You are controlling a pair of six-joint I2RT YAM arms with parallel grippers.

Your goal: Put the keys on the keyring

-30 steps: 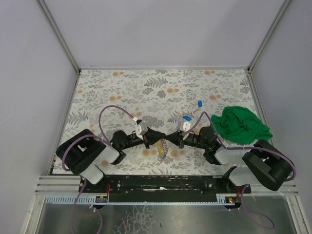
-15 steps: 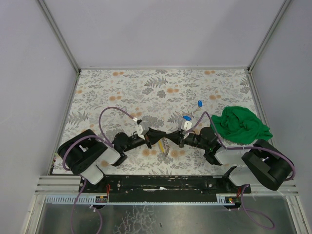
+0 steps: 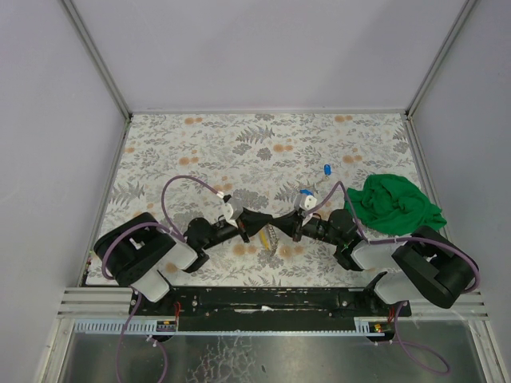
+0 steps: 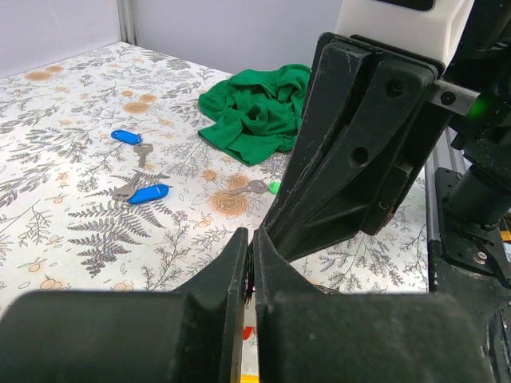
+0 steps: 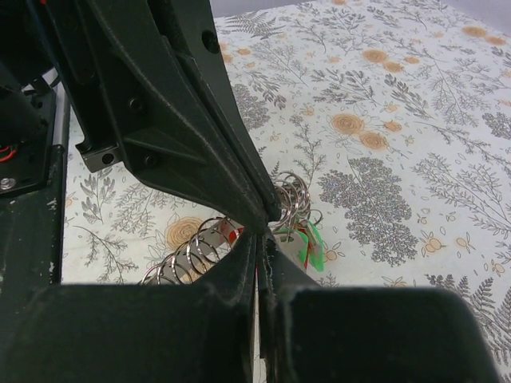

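Observation:
The keyring [image 5: 291,199] is a bunch of silvery coiled rings with green and red tags. It hangs where my two grippers meet tip to tip, low over the near middle of the table [image 3: 192,152]. My left gripper [image 4: 252,246] is shut with a thin dark sliver pinched between its jaws. My right gripper [image 5: 257,243] is also shut, with a thin edge in its slit and the rings just past its tips. From above, the keyring [image 3: 270,238] shows below both tips. Two blue-tagged keys [image 4: 125,136] [image 4: 149,193] and a green-tagged key [image 4: 263,187] lie loose on the table.
A crumpled green cloth [image 3: 395,203] lies at the right side of the table. The two blue keys [image 3: 328,168] [image 3: 304,193] sit just beyond the right arm. Purple cables loop over both arms. Grey walls close in the back and both sides.
The left gripper has barely moved, still shut against the right gripper's tip. The yellow tag under the tips shows less now.

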